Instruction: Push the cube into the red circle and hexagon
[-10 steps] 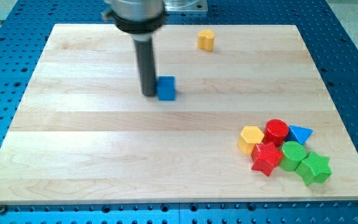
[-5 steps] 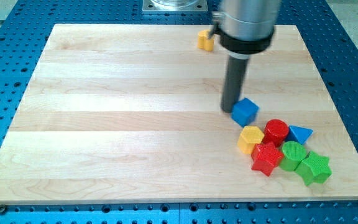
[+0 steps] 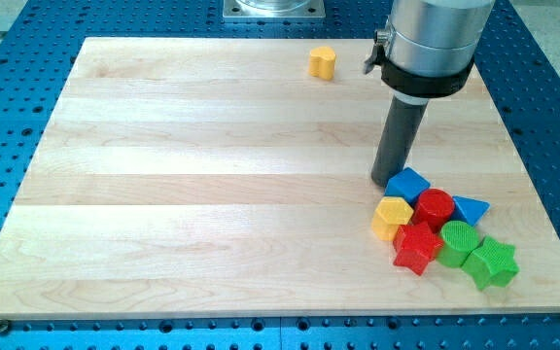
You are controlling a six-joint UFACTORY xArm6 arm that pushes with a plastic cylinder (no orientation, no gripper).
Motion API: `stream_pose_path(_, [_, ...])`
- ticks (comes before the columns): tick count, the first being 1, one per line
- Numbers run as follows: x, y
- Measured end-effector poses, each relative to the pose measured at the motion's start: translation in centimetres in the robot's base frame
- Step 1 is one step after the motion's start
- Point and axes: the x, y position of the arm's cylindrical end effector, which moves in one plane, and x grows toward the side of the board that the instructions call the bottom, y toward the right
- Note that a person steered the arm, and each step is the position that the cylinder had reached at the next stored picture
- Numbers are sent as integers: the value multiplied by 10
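Note:
The blue cube [image 3: 408, 184] lies on the wooden board at the view's lower right, touching the red circle [image 3: 434, 206] and the yellow hexagon [image 3: 393, 216]. My tip [image 3: 385, 181] rests at the cube's upper left edge, in contact with it. The dark rod rises from there to the arm's grey head at the view's top right.
A red star [image 3: 416, 247], a green circle [image 3: 458, 239], a green star [image 3: 492, 262] and a blue triangle [image 3: 469, 209] crowd together with the red circle. A small yellow block [image 3: 322, 62] stands alone near the board's top edge. The board [image 3: 163, 214] sits on a blue perforated table.
My tip has pushed the blue cube from the board's upper middle down and right, until it touches the red circle and the yellow hexagon.

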Motion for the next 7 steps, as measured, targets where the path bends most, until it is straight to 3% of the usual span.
stream_pose_path(1, [-1,-50])
stream_pose_path(2, [-42,-124])
stream_pose_path(3, [-118,-155])
stream_pose_path(4, [-193,-167])
stream_pose_path(5, [-235,-173])
stream_pose_path(6, [-266,-162])
stream_pose_path(7, [-261,-137])
